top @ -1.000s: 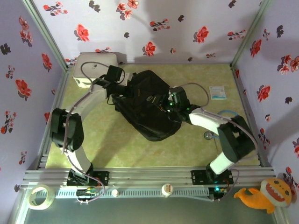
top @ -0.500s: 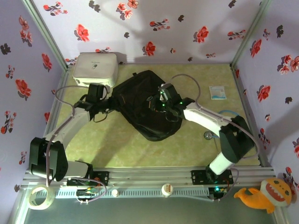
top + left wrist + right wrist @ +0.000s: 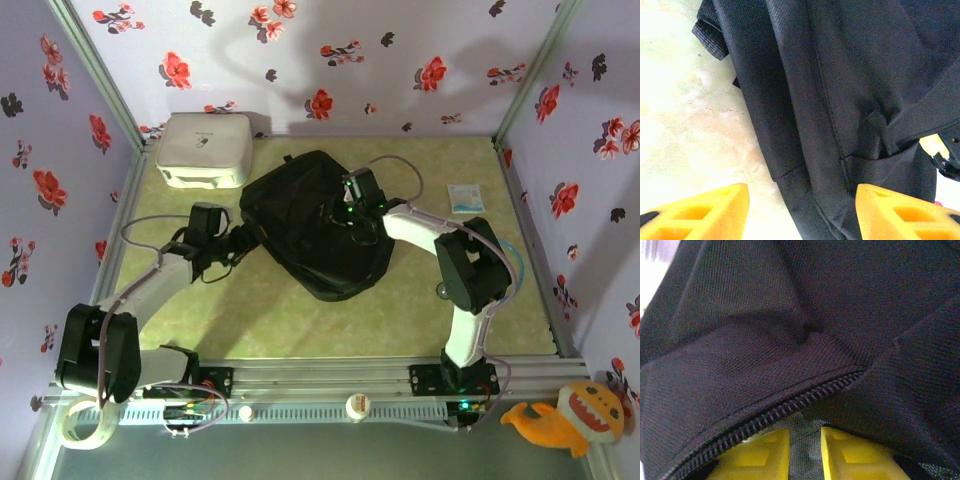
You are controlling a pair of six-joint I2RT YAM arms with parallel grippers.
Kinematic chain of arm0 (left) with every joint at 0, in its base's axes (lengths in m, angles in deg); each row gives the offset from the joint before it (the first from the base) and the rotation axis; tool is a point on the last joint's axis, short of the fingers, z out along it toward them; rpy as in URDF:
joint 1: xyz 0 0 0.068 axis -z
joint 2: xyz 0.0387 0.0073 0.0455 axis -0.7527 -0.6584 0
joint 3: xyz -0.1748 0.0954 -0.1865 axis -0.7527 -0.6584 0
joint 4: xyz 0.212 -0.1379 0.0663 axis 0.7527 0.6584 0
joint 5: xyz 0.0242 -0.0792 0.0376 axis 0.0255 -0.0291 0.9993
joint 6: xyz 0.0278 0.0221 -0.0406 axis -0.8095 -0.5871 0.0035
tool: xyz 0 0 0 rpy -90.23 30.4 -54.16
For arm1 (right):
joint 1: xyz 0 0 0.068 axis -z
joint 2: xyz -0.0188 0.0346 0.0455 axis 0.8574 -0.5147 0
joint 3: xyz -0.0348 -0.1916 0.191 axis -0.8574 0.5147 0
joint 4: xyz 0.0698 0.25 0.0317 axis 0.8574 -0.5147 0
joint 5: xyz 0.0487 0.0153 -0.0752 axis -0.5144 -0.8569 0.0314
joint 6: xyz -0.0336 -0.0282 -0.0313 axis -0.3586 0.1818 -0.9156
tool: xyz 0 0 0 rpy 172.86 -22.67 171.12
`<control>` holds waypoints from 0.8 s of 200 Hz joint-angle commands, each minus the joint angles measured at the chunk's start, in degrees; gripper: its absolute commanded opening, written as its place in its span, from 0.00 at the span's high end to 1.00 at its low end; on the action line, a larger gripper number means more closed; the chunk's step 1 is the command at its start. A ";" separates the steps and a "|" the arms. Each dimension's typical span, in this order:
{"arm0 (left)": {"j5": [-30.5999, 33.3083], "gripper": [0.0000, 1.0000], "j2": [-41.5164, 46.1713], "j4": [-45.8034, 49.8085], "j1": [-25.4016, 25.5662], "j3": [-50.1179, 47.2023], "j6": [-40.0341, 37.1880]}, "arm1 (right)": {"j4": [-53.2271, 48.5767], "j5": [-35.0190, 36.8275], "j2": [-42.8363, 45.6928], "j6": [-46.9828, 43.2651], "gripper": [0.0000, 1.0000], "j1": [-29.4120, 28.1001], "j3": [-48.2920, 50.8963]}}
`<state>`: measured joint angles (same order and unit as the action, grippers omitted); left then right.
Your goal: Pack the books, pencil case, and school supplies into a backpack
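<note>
The black backpack [image 3: 310, 245] lies in the middle of the green table. My left gripper [image 3: 238, 243] sits at the backpack's left edge. In the left wrist view its yellow fingers [image 3: 715, 212] stand wide apart, the gripper [image 3: 802, 202] open, over the backpack's side seam [image 3: 850, 75] and the table. My right gripper [image 3: 342, 213] rests on top of the bag. In the right wrist view it [image 3: 805, 442] is shut on a strip of grey backpack fabric just below the zipper [image 3: 790, 407]. The books and the pencil case are out of view.
A white rounded box [image 3: 203, 148] stands at the back left. A small white-blue packet [image 3: 465, 197] lies at the back right, and a small round metal thing [image 3: 445, 291] lies right of the bag. A tape roll [image 3: 85, 420] and an orange plush toy [image 3: 570, 415] lie beyond the front rail.
My left arm has drawn back from the bag's top to its left edge, nearer the front. My right gripper has shifted slightly toward the back and narrowed onto the fabric.
</note>
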<state>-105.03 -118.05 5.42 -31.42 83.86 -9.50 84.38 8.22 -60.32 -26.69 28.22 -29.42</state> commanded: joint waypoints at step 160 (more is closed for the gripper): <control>-4.27 0.46 -10.05 -24.41 4.39 -5.36 13.75 | 0.40 -0.40 0.17 3.58 0.79 -0.30 -2.92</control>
<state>-109.00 -126.53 -14.23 -27.33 78.64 2.00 82.04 13.38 -56.91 -22.26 28.59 -29.66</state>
